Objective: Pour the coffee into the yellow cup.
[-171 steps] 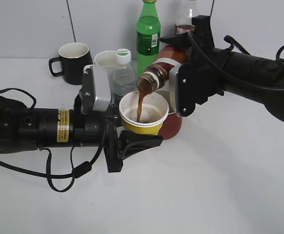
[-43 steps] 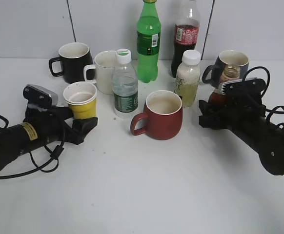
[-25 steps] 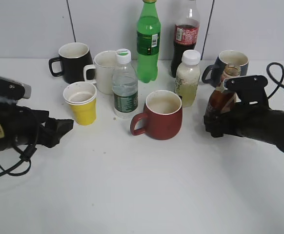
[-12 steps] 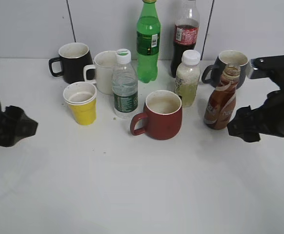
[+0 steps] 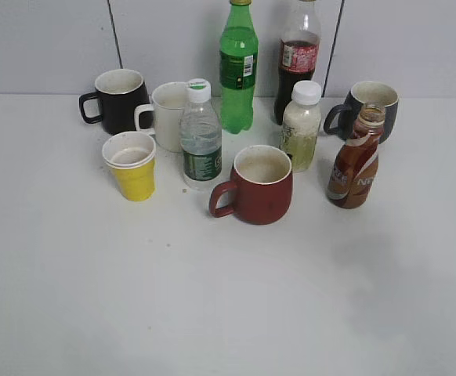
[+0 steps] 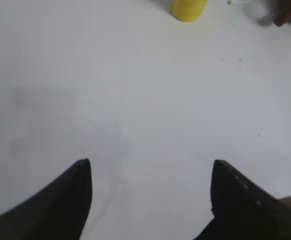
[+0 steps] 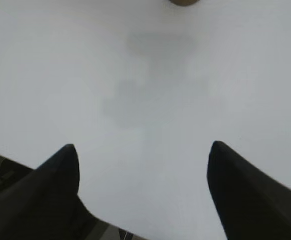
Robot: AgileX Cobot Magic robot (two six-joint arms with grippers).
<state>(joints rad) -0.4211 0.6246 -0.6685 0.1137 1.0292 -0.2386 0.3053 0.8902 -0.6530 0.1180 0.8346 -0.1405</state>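
Observation:
The coffee bottle [image 5: 355, 164] stands upright and uncapped on the white table at the right. Its brown base shows at the top edge of the right wrist view [image 7: 184, 2]. The yellow cup [image 5: 132, 166] stands at the left with brown liquid inside. Its yellow base shows at the top of the left wrist view [image 6: 188, 9]. Both arms are out of the exterior view. My left gripper [image 6: 150, 167] is open and empty over bare table, well back from the cup. My right gripper [image 7: 143, 150] is open and empty, well back from the bottle.
A red mug [image 5: 257, 186] stands in the middle. Behind it are a clear water bottle [image 5: 200, 139], a white mug [image 5: 165, 113], a black mug [image 5: 117, 100], a green bottle [image 5: 237, 66], a cola bottle [image 5: 298, 59], a pale white-capped bottle [image 5: 300, 127] and a dark mug [image 5: 369, 106].
Both arms have drawn back out of the exterior view, the left one leftward and the right one rightward. The coffee bottle and the yellow cup stand where they were let go.

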